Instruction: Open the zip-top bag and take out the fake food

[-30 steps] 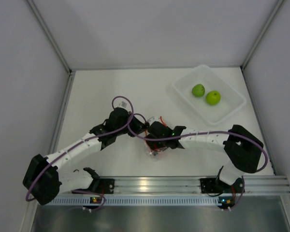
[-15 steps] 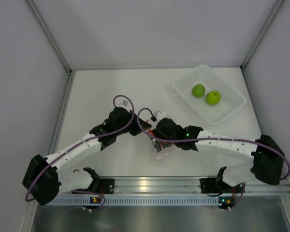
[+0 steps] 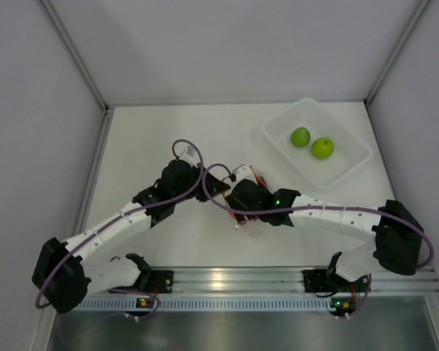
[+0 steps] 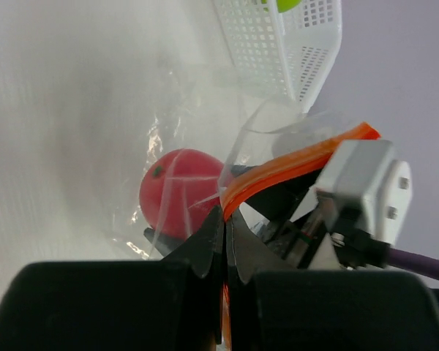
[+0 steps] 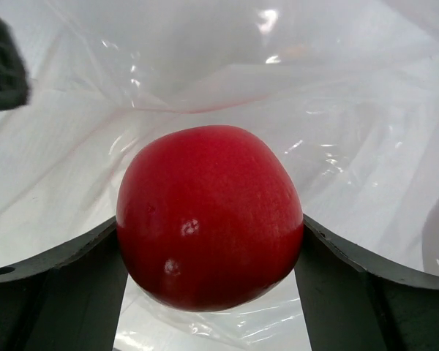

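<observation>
Red ball (image 5: 208, 216): glossy, uniform red. First green ball (image 3: 300, 137) and second green ball (image 3: 323, 148): lime. Zip-top bag (image 4: 271, 121): clear; zip strip (image 4: 300, 164) orange (brightest at the fold). Tub (image 4: 278, 36): white, fine grid perforation. Cable (image 4: 424, 263): purple. Table (image 3: 154, 139): white.

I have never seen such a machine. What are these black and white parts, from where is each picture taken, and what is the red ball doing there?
These are two robot arms bolted to a table. The wide picture looks down from above and shows the left arm and the right arm. The other two pictures come from small cameras on the wrists. The left gripper is shut on the orange zip strip of a clear bag. The right gripper reaches into the bag, its fingers against both sides of a red ball, apparently gripping it. Two green balls lie in a white tub.
</observation>
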Available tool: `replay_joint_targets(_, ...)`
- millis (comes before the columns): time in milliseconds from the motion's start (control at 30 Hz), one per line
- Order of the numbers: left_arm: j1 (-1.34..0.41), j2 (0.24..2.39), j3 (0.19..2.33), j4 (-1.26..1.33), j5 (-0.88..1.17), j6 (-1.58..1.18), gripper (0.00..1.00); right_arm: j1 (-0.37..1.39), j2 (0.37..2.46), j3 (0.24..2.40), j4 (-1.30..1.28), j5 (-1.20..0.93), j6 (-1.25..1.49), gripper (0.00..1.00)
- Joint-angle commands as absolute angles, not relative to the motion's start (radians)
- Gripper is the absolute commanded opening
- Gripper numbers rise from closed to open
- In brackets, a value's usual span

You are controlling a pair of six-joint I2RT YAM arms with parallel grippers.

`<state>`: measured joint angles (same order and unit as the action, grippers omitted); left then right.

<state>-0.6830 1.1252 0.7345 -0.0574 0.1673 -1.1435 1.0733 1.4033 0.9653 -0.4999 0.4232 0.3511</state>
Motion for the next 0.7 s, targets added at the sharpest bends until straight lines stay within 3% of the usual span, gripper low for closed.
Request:
replay_joint_targets(0, -0.683, 1.085, 0.804, -0.021, 0.176, -1.05, 0.0, 1.091, 1.417, 0.983, -0.491, 0.495, 0.353, 0.5)
replay_joint_targets(367, -0.69, 1.117, 0.793, -0.021, 0.229, -1.052, 0.0, 1.091, 1.312, 1.02, -0.472, 0.509, 0.39, 0.48)
replay_joint_targets(667, -0.842, 1.077, 0.839, -0.029, 0.011, -0.996, 0.0, 1.091, 1.318, 1.127, -0.548, 0.526, 0.471, 0.48)
